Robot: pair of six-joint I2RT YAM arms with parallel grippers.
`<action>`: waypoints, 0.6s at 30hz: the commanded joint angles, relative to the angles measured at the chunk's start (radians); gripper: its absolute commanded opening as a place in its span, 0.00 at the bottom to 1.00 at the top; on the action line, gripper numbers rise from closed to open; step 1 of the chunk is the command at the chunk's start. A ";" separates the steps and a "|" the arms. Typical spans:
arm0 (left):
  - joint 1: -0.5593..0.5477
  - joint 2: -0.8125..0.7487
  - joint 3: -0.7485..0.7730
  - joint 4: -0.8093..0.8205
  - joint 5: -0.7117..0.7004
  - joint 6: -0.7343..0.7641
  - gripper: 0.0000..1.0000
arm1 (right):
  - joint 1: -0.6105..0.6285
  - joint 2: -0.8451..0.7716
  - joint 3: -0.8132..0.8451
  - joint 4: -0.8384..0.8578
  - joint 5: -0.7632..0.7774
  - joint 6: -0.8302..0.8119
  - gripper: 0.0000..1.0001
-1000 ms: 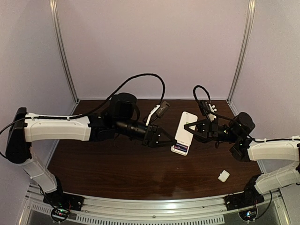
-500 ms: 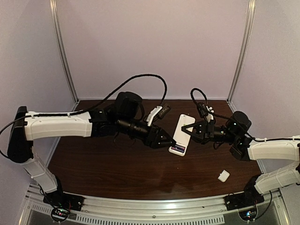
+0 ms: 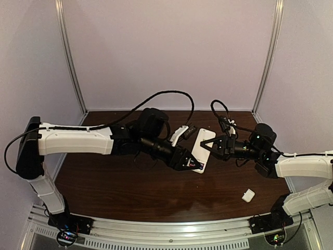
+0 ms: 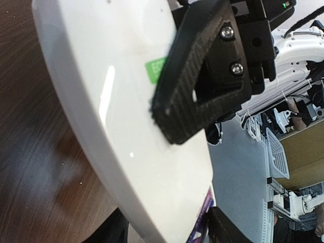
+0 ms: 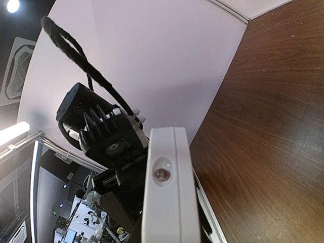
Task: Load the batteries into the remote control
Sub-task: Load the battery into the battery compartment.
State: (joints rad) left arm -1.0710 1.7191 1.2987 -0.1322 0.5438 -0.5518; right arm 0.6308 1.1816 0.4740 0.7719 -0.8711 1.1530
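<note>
Pinching remote control point(image 3: 203, 141), right pincer point(image 3: 213, 146), left pincer point(image 3: 191, 164) open alongside

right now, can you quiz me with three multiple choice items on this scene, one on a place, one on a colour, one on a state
1. Where does the small white cover piece lie?
A. on the table near the right arm's base, apart from the remote control
B. on top of the remote control
C. in the table's far left corner

2. What colour is the sticker on the remote control's back?
A. red
B. green
C. yellow

3. What state is the right gripper in?
A. wide open above the table
B. shut on the cover piece
C. shut on the remote control

Answers:
1 A: the top view shows it alone on bare wood at the right front.
2 B: the left wrist view shows a green patch beside the black finger.
3 C: that finger presses on the remote control's back, and the remote's end shows in the right wrist view.
</note>
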 commanded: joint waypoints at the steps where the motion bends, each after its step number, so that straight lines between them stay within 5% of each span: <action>1: -0.003 0.031 0.028 -0.033 -0.080 -0.025 0.50 | 0.006 -0.029 0.036 0.041 0.009 0.004 0.00; 11: 0.032 0.049 0.007 -0.070 -0.132 -0.093 0.38 | 0.004 -0.050 0.025 0.070 -0.008 0.027 0.00; 18: 0.032 -0.022 -0.009 0.020 -0.143 -0.033 0.78 | -0.084 -0.089 0.011 -0.065 -0.006 -0.026 0.00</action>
State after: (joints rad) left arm -1.0607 1.7275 1.3167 -0.1566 0.4858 -0.6262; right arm 0.5991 1.1500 0.4740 0.7254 -0.8436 1.1316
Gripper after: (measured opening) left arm 0.700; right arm 0.161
